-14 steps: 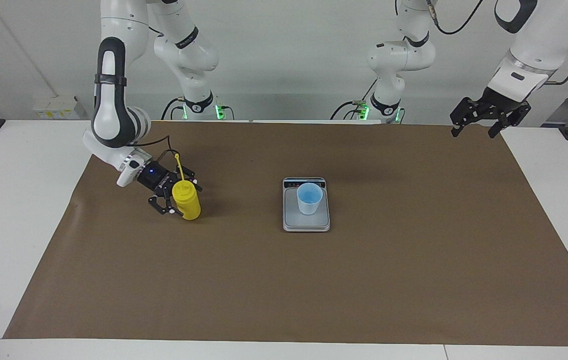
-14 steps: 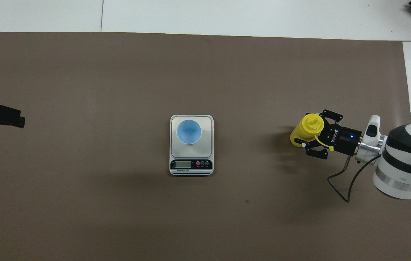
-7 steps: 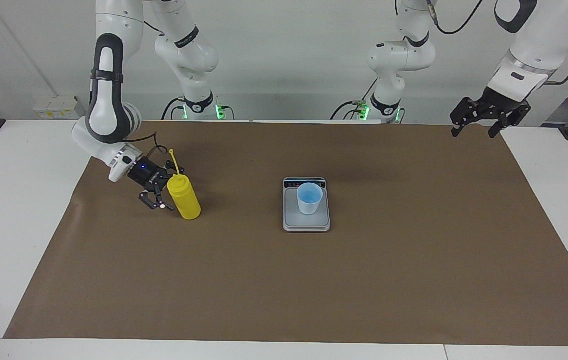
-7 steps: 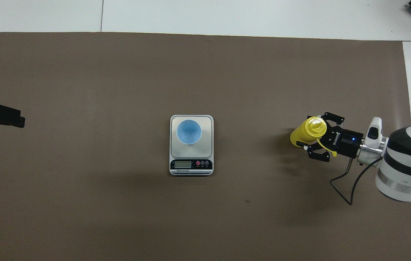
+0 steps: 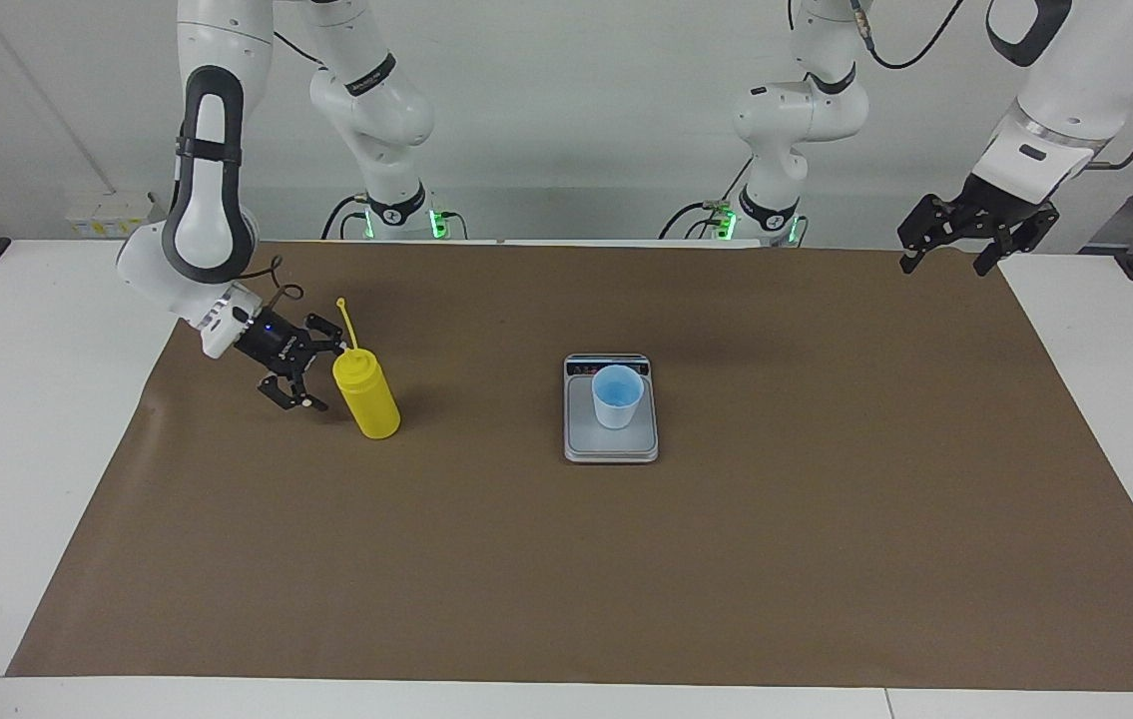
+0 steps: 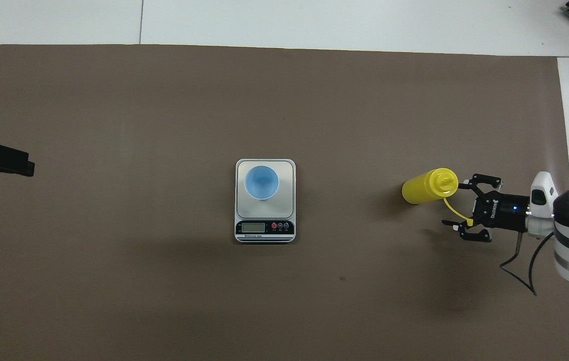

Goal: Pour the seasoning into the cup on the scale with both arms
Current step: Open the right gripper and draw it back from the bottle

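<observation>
The seasoning [image 5: 367,395] [image 6: 428,186], a bright yellow squeeze bottle, is seen standing upright on the brown mat [image 5: 786,559] [image 6: 114,281] that covers the tabletop, toward the right arm's end of the mat and well in from its edge. Its thin cap strap [image 5: 347,322] [image 6: 455,210] is raised beside the nozzle in the facing view and is laid toward the right gripper in the overhead view. The right gripper [image 5: 311,374] [image 6: 453,205] is held low just beside the bottle, on the side toward the right arm's end of the table, with its jaws spread wide and nothing gripped between them; the bottle is not enclosed by the fingers, though whether one fingertip touches the bottle's shoulder cannot be told. The scale [image 5: 611,444] [image 6: 289,200] is set near the middle of the mat, its dark display strip turned toward the robots' edge of the tabletop. The cup [image 5: 617,396] [image 6: 261,182], pale blue, is stood upright on the weighing plate. The left gripper [image 5: 955,262] [image 6: 23,169] is kept waiting in the air over the middle of the mat's side at the left arm's end, with its jaws wide and empty, well apart from the scale.
</observation>
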